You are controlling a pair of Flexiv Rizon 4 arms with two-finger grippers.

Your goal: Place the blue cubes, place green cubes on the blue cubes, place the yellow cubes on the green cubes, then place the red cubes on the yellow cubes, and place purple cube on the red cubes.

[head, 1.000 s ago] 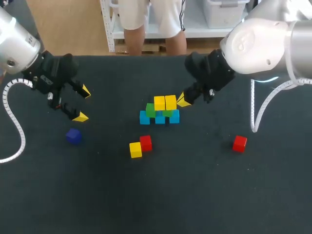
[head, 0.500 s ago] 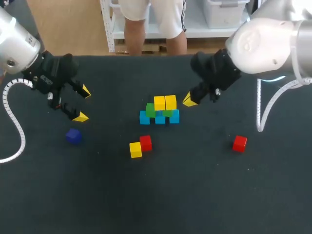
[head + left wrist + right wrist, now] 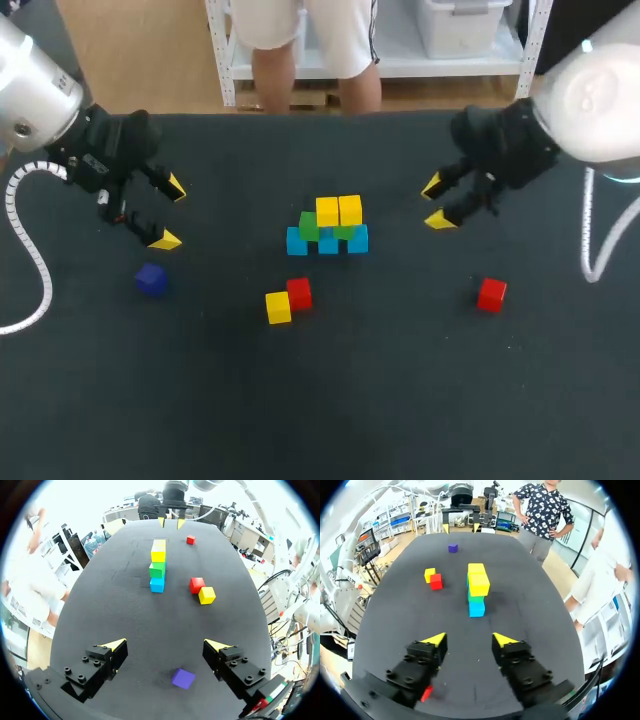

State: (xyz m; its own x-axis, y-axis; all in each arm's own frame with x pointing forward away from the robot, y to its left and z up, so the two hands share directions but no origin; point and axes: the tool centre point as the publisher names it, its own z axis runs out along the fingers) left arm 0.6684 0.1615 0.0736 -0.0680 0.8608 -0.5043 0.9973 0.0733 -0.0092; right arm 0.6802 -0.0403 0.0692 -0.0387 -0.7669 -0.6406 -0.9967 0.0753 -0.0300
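Observation:
The cube stack [image 3: 328,228] stands mid-table: three blue cubes [image 3: 328,243] in a row, green cubes [image 3: 308,226] on them, two yellow cubes [image 3: 339,211] on top. It shows ahead of the right gripper as the stack [image 3: 477,589]. My right gripper [image 3: 435,203] is open and empty, to the right of the stack and apart from it. A red cube [image 3: 491,294] lies in front of it. A loose yellow cube [image 3: 278,307] and red cube [image 3: 299,293] touch each other before the stack. My left gripper [image 3: 170,213] hangs open at the left, above the purple cube [image 3: 151,279], seen as the purple cube [image 3: 183,678].
The dark table top [image 3: 400,400] is bare in its whole front half. In the left wrist view, the stack [image 3: 157,565] and the red and yellow pair [image 3: 201,590] lie ahead of the open left gripper [image 3: 165,645].
My right gripper has drawn back to the right, away from the stack, and its fingers have opened. The left arm and all cubes have stayed put.

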